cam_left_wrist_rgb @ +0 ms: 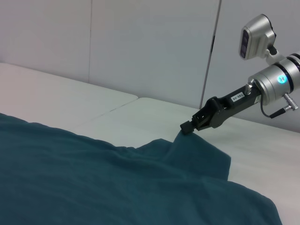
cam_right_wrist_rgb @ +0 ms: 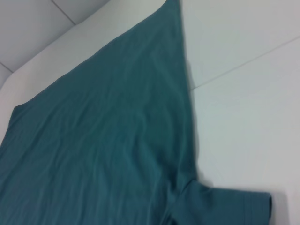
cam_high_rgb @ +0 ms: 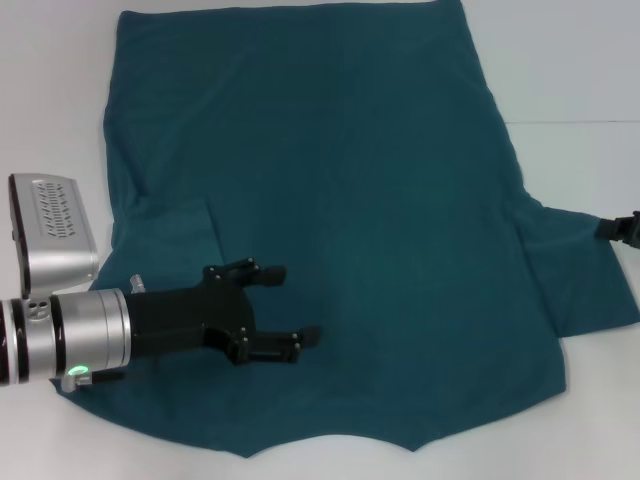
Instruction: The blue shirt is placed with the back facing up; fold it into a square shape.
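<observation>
Your blue shirt [cam_high_rgb: 340, 200] lies plain side up, spread across the white worktop [cam_high_rgb: 570, 70]. Your left claw [cam_high_rgb: 275, 310] hovers over the shirt's body, fingers apart. Your right claw [cam_left_wrist_rgb: 187, 127] is clamped on the right sleeve's edge.

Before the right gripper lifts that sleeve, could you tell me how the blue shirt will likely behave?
The blue shirt is probably floppy: it lies creased, and peaks at the right gripper. It would likely drape and drag rather than lift flat. The left gripper hovers open above it.
</observation>
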